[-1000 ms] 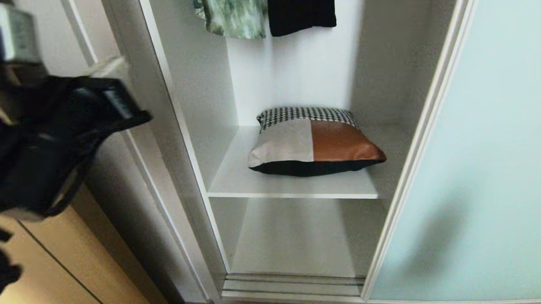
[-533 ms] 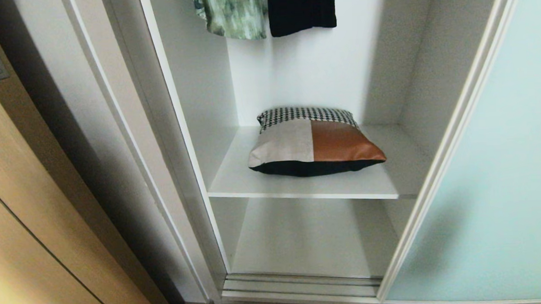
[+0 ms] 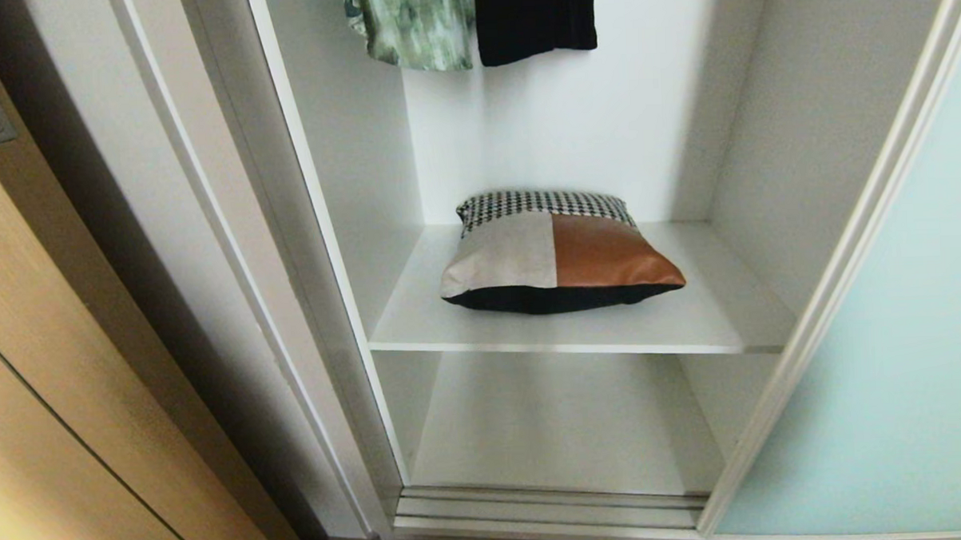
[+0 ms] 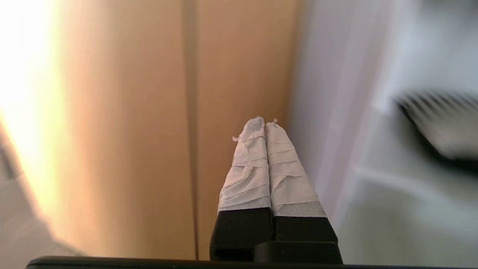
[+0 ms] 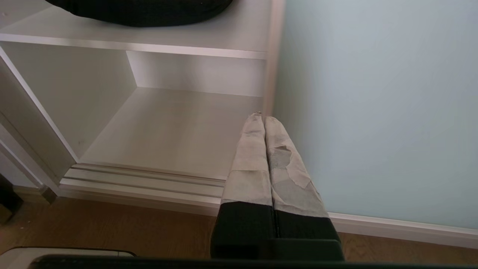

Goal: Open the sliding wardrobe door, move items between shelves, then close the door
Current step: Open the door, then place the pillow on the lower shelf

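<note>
The cushion [image 3: 556,255] lies flat on the upper shelf [image 3: 690,319] inside the wardrobe, a little left of the middle, and nothing touches it. The lower shelf [image 3: 558,427] under it is bare. The sliding wardrobe door [image 3: 883,368] is pushed to the right, so the inside shows. The left gripper [image 4: 266,125] is closed tight and holds nothing; it sits off to the side by the tan wooden door [image 4: 149,130], well apart from the cushion. The right gripper [image 5: 261,118] is closed and empty too, low down near the sliding door's edge, below the cushion's shelf.
</note>
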Motion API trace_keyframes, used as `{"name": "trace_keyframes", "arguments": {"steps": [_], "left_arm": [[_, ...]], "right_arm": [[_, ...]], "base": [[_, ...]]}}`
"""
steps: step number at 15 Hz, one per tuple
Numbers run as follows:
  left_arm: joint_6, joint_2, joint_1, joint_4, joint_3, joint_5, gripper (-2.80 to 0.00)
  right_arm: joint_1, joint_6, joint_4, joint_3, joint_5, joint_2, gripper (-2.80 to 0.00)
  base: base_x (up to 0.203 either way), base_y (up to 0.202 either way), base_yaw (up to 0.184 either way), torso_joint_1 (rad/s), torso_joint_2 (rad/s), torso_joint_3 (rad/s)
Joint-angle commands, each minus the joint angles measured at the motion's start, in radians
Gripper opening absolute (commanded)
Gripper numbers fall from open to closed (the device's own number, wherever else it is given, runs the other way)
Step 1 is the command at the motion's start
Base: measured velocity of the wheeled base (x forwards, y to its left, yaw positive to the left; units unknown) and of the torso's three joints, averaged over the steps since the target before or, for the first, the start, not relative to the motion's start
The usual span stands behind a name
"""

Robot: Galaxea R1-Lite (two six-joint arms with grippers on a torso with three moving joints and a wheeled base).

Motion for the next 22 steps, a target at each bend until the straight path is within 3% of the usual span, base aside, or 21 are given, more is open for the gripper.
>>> {"name": "trace_keyframes", "arguments": {"steps": [1,3,4,6,7,9,12,14,22], "left_arm": [[0.045,-0.210,0.002,0.346,-0.012,-0.175,-2.80],[0.083,-0.211,0.002,0.425,0.021,-0.335,-2.80],[0.075,-0.210,0.001,0.500,0.004,-0.329,-2.80],[0.012,-0.202,0.001,0.543,-0.010,-0.300,-2.80],[0.014,-0.203,0.000,0.543,-0.004,-0.280,-2.80],[0.104,-0.209,0.000,0.493,0.028,-0.280,-2.80],[0.100,-0.211,0.000,0.538,0.013,-0.302,-2.80],[0.098,-0.211,0.000,0.491,0.027,-0.297,-2.80],[0.095,-0.211,0.000,0.489,0.027,-0.297,-2.80]], "right_arm": [[0.000,0.001,-0.001,0.000,0.001,-0.002,-2.80],[0.000,0.001,-0.001,0.000,0.001,0.000,-2.80],[0.000,0.001,-0.001,0.000,0.001,0.000,-2.80],[0.000,0.001,-0.001,0.000,0.001,0.000,-2.80],[0.000,0.000,-0.001,0.000,0.001,0.000,-2.80],[0.000,0.000,-0.001,0.000,0.001,-0.002,-2.80],[0.000,0.000,-0.001,0.000,0.001,-0.001,-2.80],[0.000,0.000,-0.001,0.000,0.001,0.000,-2.80],[0.000,-0.008,-0.001,0.000,-0.001,0.000,-2.80]], "base": [[0.000,0.000,0.000,0.000,0.00,0.000],[0.000,0.000,0.000,0.000,0.00,0.000],[0.000,0.000,0.000,0.000,0.00,0.000],[0.000,0.000,0.000,0.000,0.00,0.000],[0.000,0.000,0.000,0.000,0.00,0.000],[0.000,0.000,0.000,0.000,0.00,0.000],[0.000,0.000,0.000,0.000,0.00,0.000],[0.000,0.000,0.000,0.000,0.00,0.000],[0.000,0.000,0.000,0.000,0.00,0.000]]}}
